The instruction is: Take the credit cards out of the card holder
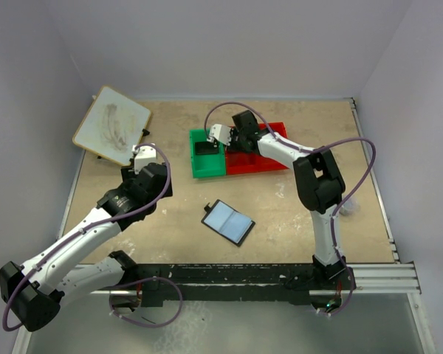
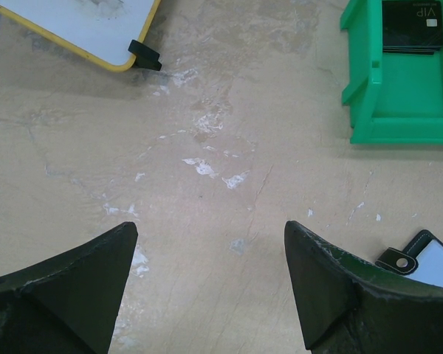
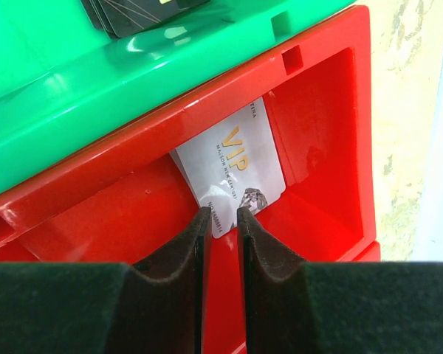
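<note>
Hovering right hand (image 3: 220, 215) over red bin (image 3: 321, 140)

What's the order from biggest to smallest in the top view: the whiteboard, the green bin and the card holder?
1. Whiteboard, clearly the largest.
2. Green bin.
3. Card holder, lying open and only a little smaller than the bin, so this ranking is close.

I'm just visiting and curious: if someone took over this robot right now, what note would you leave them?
Left gripper: open, empty, hovering near the opened card holder.
Right gripper: jaws nearly closed at the edge of the white card in the red bin; grip unclear.
Done: black cards lie in the green bin.
Left: check the holder's pockets for remaining cards; I cannot tell.
</note>
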{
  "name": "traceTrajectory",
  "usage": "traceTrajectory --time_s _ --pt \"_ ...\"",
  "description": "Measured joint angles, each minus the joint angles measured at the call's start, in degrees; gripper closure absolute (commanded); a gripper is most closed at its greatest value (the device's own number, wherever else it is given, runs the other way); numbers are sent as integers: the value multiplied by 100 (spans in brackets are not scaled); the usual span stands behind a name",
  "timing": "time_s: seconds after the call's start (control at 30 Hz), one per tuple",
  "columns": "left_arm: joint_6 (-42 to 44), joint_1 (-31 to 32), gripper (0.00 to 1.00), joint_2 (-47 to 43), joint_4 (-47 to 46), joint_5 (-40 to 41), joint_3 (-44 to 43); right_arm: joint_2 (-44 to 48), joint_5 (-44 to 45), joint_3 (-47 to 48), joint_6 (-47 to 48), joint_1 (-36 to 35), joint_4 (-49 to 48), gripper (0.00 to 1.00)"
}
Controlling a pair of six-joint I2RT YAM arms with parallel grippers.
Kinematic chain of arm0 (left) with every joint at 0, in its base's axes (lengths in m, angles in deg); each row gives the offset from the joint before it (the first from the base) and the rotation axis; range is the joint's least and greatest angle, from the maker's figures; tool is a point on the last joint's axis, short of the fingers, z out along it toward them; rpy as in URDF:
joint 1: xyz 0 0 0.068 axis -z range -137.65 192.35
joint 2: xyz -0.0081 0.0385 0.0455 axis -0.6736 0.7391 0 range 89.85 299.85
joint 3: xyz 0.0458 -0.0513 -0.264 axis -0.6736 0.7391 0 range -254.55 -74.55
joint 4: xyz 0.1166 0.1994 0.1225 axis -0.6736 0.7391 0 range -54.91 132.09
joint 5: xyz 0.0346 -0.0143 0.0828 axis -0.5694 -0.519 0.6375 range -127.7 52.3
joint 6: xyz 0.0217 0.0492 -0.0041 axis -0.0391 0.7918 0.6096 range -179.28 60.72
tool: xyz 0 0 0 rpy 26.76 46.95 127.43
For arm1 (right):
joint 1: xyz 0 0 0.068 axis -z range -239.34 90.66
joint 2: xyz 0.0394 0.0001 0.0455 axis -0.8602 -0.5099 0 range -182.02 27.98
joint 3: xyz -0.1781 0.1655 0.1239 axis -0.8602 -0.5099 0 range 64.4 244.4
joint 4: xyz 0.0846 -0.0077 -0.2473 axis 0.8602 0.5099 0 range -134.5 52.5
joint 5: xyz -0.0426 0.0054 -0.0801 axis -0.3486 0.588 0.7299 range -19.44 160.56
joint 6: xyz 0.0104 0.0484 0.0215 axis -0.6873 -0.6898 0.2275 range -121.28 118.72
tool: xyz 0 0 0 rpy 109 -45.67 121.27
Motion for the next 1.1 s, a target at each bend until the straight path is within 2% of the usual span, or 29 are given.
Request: traceTrajectory --time_s 0.23,0.37,0.53,0.63,0.83,0.97,1.1 --pt "4 0 22 33 0 -11 0 0 55 2 -107 2 74 76" --pt "7 0 22 55 0 -11 0 11 -11 68 -597 0 72 76" --pt "4 0 22 46 -2 -7 0 293 -70 -203 -1904 0 -398 79" --pt "7 0 22 20 -2 -2 0 577 -70 -409 -3040 0 -542 89" --pt "4 0 22 -26 0 37 0 662 -125 -638 -4881 0 -662 92" --pt "7 0 23 -26 -2 39 0 627 -131 -815 -5495 0 -496 96" --pt "7 0 23 2 0 39 0 540 -24 -761 -5834 0 -448 95"
